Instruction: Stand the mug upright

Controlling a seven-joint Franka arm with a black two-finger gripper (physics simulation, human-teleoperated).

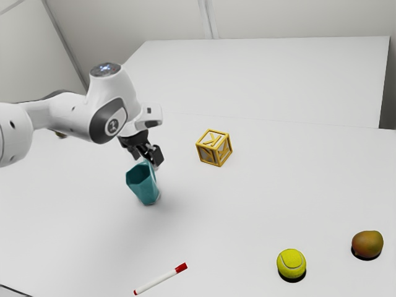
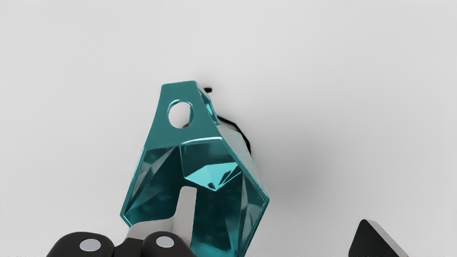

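By fingers [image 1: 158, 156]: mug [image 1: 145, 189], long axis tilted, mouth angled upward.

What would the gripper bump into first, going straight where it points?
Most likely the teal mug: in the wrist view, one finger of the open gripper overlaps its mouth. How much gap remains, if any, is unclear.

It looks like a lab: a robot arm [image 1: 111, 102] over a white bench [image 1: 229, 229], a toy block [image 1: 214, 148], tennis ball [image 1: 291, 263] and marker [image 1: 161, 279] spread out, pale wall [image 1: 284, 17] behind.
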